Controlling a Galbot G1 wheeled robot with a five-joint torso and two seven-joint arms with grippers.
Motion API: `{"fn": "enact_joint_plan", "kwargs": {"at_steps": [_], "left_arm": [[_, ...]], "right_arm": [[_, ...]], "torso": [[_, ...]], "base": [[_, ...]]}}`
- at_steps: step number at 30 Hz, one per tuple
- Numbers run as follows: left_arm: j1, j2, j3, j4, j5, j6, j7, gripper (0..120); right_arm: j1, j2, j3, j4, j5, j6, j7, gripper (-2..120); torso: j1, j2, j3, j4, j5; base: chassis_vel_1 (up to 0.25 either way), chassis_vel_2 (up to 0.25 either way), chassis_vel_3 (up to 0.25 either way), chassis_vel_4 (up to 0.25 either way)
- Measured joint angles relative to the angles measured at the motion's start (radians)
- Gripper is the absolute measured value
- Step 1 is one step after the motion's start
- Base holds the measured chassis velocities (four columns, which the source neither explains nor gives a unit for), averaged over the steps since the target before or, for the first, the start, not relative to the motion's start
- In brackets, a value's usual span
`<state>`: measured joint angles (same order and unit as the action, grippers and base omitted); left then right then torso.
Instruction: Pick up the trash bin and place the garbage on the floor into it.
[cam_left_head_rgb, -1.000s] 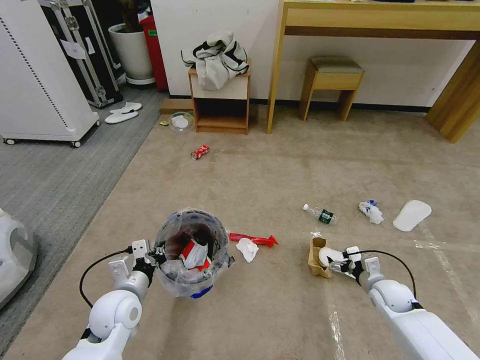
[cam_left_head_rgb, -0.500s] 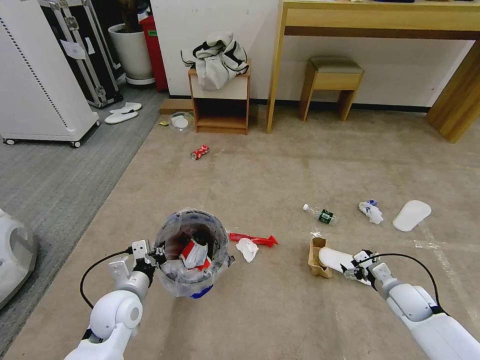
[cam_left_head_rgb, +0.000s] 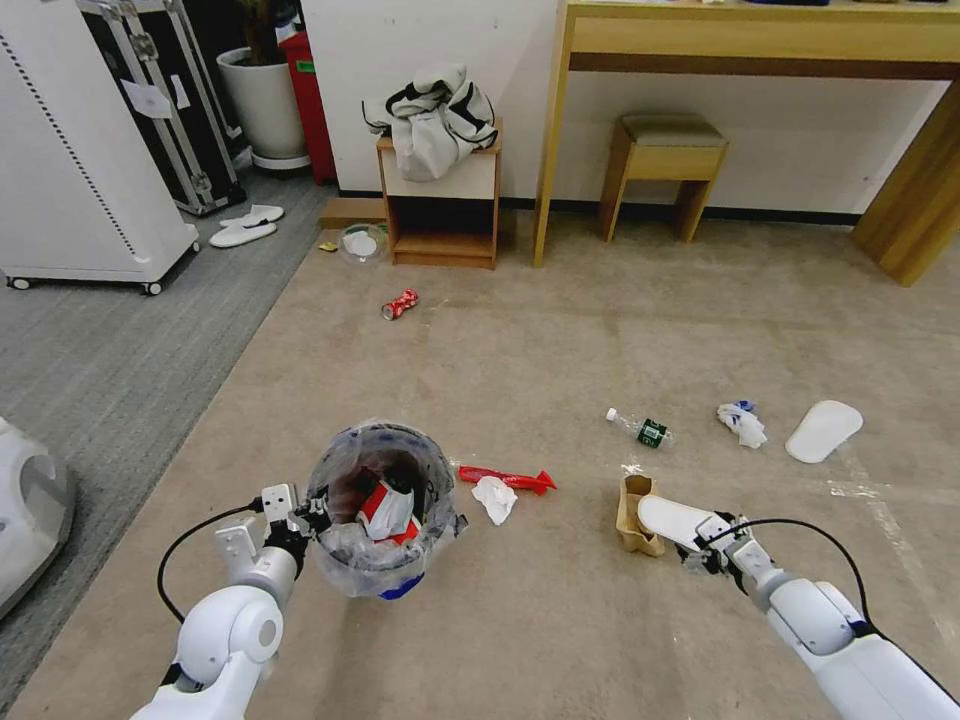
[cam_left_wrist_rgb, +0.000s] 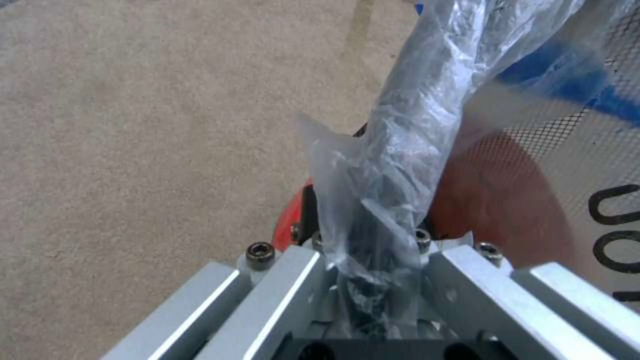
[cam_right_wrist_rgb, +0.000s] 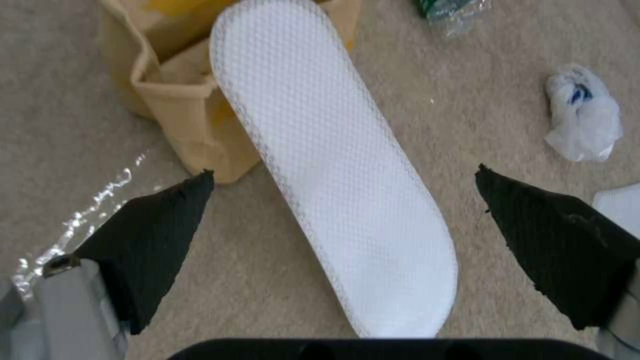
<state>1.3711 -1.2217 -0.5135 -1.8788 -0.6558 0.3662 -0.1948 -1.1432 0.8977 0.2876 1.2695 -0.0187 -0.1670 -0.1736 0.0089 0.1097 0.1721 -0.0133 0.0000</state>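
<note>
The trash bin (cam_left_head_rgb: 385, 560), blue and red with a crinkled clear liner, holds red and white litter. My left gripper (cam_left_head_rgb: 303, 514) is shut on its near-left rim; in the left wrist view the gripper (cam_left_wrist_rgb: 373, 250) pinches rim and plastic beside the bin's red wall (cam_left_wrist_rgb: 507, 200). My right gripper (cam_left_head_rgb: 706, 546) stands open over the near end of a flat white slipper (cam_left_head_rgb: 672, 518) that leans on a brown carton (cam_left_head_rgb: 630, 515). In the right wrist view the slipper (cam_right_wrist_rgb: 333, 165) lies between the black fingertips (cam_right_wrist_rgb: 160, 235), untouched, below the gripper (cam_right_wrist_rgb: 343, 172).
On the beige floor (cam_left_head_rgb: 560, 340) lie a red wrapper (cam_left_head_rgb: 507, 479), white tissue (cam_left_head_rgb: 494, 497), green-label bottle (cam_left_head_rgb: 643, 429), blue-white tissue (cam_left_head_rgb: 741, 423), another slipper (cam_left_head_rgb: 823, 430) and a red can (cam_left_head_rgb: 399, 303). A shelf (cam_left_head_rgb: 440, 215), stool (cam_left_head_rgb: 665, 165) and desk (cam_left_head_rgb: 750, 45) line the wall.
My right gripper has drawn back along the slipper toward me, uncovering more of it. The left gripper and bin have barely shifted.
</note>
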Motion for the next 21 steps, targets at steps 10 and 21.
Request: {"fn": "enact_joint_plan", "kwargs": {"at_steps": [10, 21], "left_arm": [[-0.003, 0.002, 0.000, 0.006, -0.001, -0.003, 0.006, 1], [-0.018, -0.004, 0.005, 0.023, -0.004, -0.005, 0.009, 1]], "right_arm": [[0.046, 0.005, -0.039, -0.066, -0.016, -0.009, 0.000, 100], [0.141, 0.020, -0.095, -0.170, -0.024, -0.006, 0.008, 100]], "torso": [[0.000, 0.000, 0.000, 0.0000, 0.0000], [0.000, 0.000, 0.000, 0.0000, 0.0001]], "base": [[0.000, 0.000, 0.000, 0.000], [0.000, 0.000, 0.000, 0.000]]}}
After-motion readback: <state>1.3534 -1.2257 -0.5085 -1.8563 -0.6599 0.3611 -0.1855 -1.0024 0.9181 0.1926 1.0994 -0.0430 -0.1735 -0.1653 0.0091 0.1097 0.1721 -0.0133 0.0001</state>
